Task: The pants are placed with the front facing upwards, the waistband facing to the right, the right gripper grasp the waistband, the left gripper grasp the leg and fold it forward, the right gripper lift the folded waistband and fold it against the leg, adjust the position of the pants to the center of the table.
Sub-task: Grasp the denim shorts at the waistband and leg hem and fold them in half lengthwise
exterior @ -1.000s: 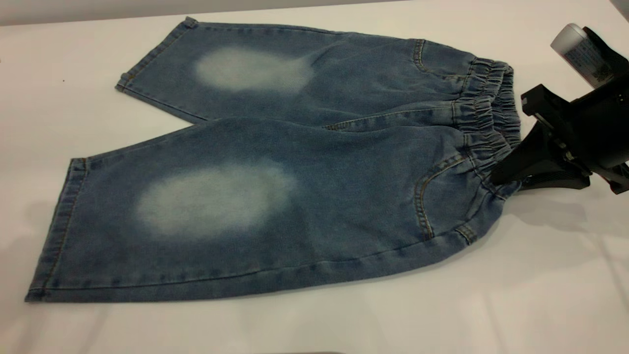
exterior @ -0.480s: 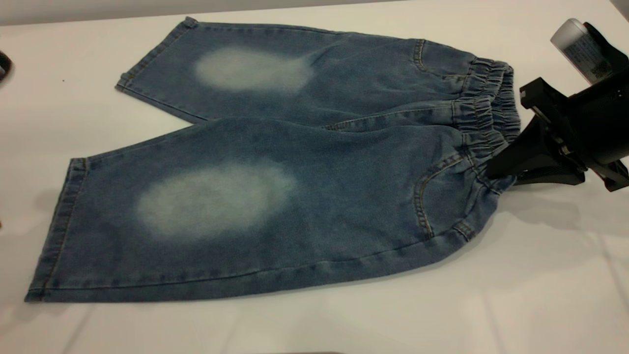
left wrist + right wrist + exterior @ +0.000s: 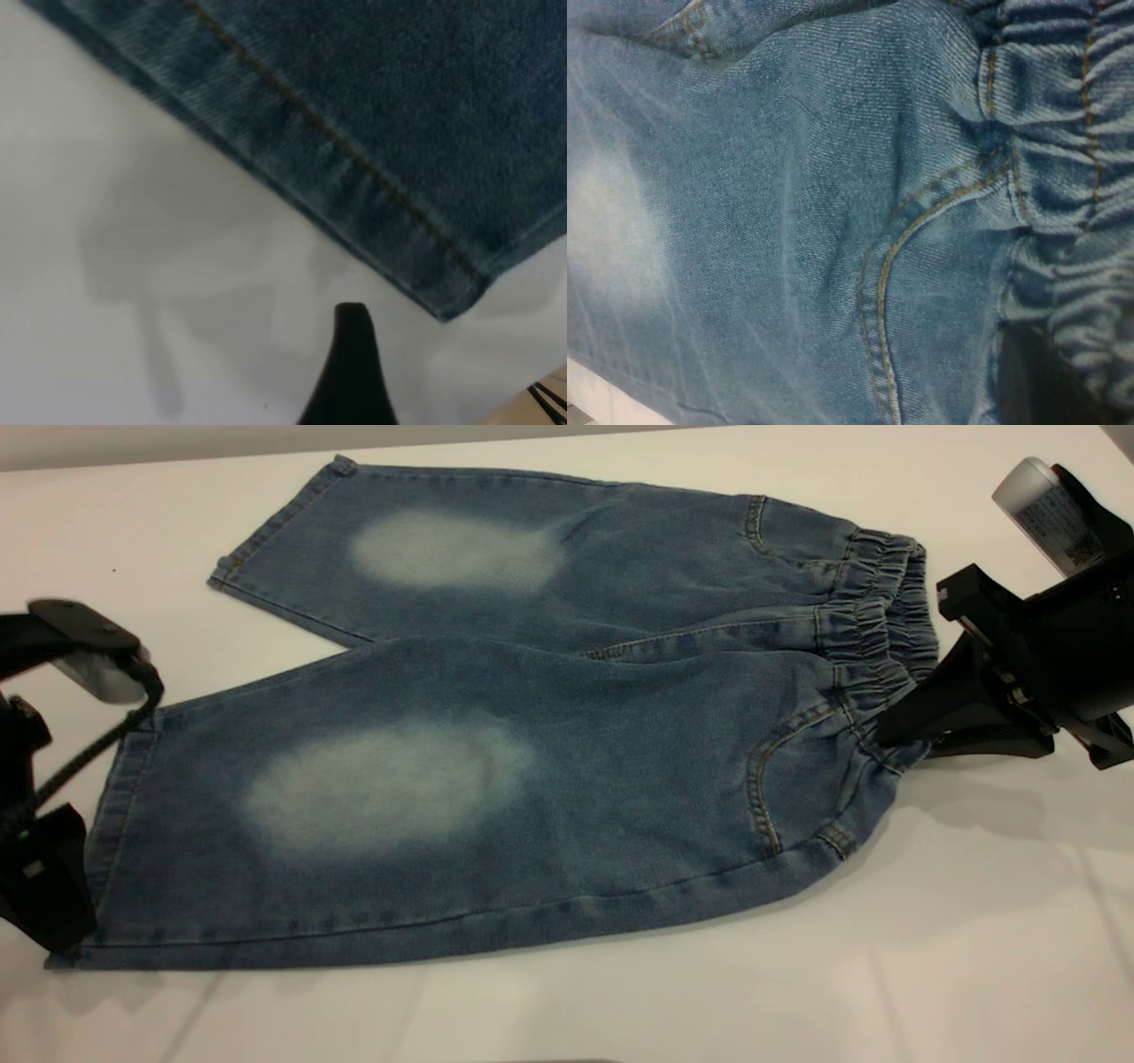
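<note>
The pants [image 3: 532,717] lie flat on the white table [image 3: 930,957], front up, both legs pointing left. The ruched waistband [image 3: 877,629] is at the right. My right gripper [image 3: 893,737] is shut on the waistband's near corner, and the cloth bunches there. Its wrist view shows the waistband [image 3: 1063,133] and a dark finger [image 3: 1023,376] under the gathers. My left gripper [image 3: 53,895] hangs open at the near leg's hem [image 3: 115,806], just off its left edge. In the left wrist view one black finger [image 3: 352,372] stands over bare table beside the hem corner [image 3: 434,283].
The left arm's braided cable [image 3: 97,740] loops over the top corner of the near leg's hem. The table's far edge [image 3: 177,456] runs close behind the far leg. Bare table stretches in front of the pants and to their right.
The left gripper has come in from the left edge and now stands by the near leg's hem. The right gripper has shifted slightly left and stays on the waistband.
</note>
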